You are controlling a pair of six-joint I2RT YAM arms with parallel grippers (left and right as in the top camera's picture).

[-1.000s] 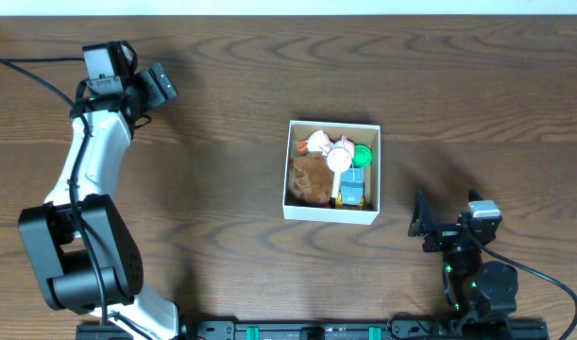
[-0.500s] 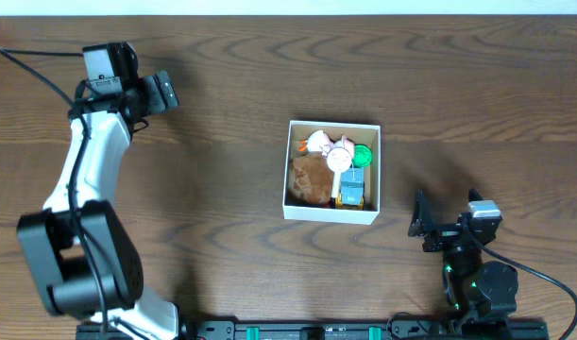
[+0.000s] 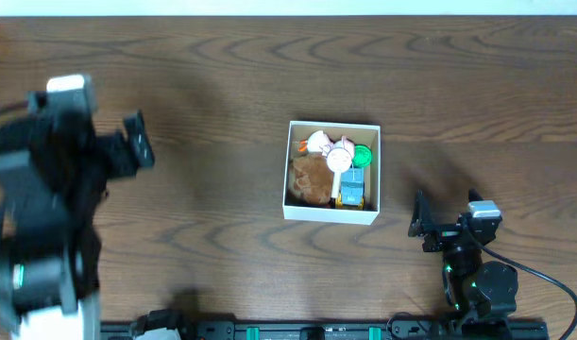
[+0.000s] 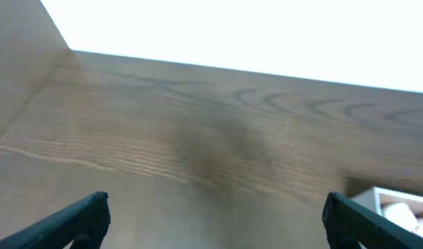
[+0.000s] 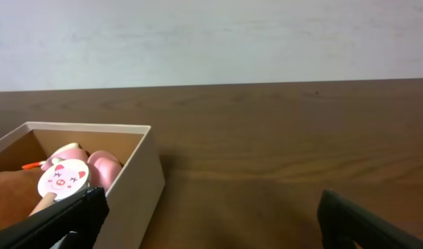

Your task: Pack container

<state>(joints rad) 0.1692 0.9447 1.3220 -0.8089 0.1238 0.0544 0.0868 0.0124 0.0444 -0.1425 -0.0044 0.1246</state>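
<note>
Sitting near the middle of the dark wood-grain tabletop (image 3: 222, 85), the white cardboard container (image 3: 331, 212) holds small toys crowded together, among them a brown plush (image 3: 310, 179) and a pig-faced piece (image 3: 340, 156). Packing looks finished, which would explain both arms hanging well clear. The left claw (image 3: 137, 153) and right claw (image 3: 422, 227) are spread and hold nothing. A pale wall (image 5: 211, 34) backs the tabletop.

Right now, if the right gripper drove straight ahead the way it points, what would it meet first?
Probably nothing: ahead of the open right gripper lies only bare table to its far edge. The container sits left of that line, though depth is unclear and its wall may be close.
</note>
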